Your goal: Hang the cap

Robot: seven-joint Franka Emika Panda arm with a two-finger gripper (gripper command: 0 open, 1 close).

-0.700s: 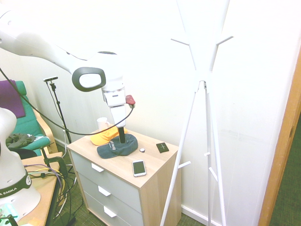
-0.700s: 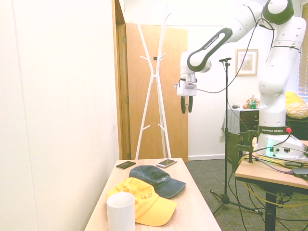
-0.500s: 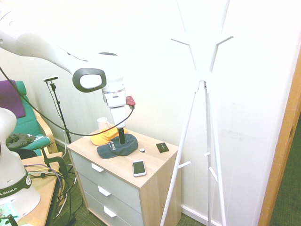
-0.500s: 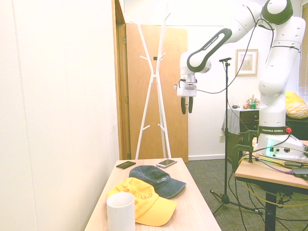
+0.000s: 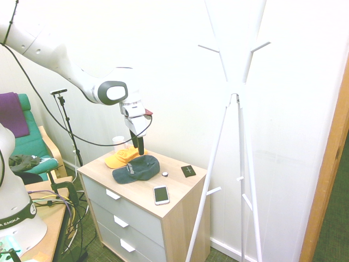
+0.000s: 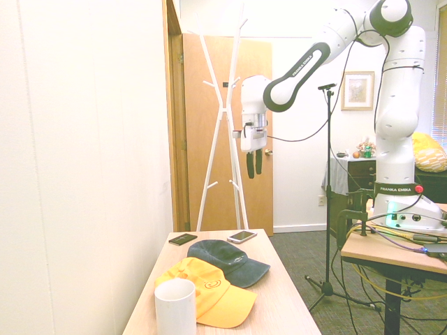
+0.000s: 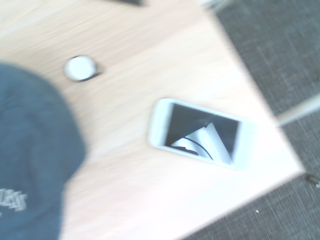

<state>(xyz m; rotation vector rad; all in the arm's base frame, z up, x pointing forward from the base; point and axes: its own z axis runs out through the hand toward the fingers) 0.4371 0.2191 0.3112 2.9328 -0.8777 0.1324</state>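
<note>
The end effector (image 6: 252, 165) hangs empty above the bench (image 5: 174, 192), fingers fully parted, over the navy cap (image 5: 136, 168) beside the yellow cap (image 5: 121, 158).

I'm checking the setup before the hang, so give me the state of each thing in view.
Claw: open, empty, above the dresser.
Navy cap: lying on the dresser top, not hung.
Yellow cap: lying beside the navy cap.
Phone: flat, screen up and dark.
Coat rack: upright, pegs bare.
Mug: upright.
</note>
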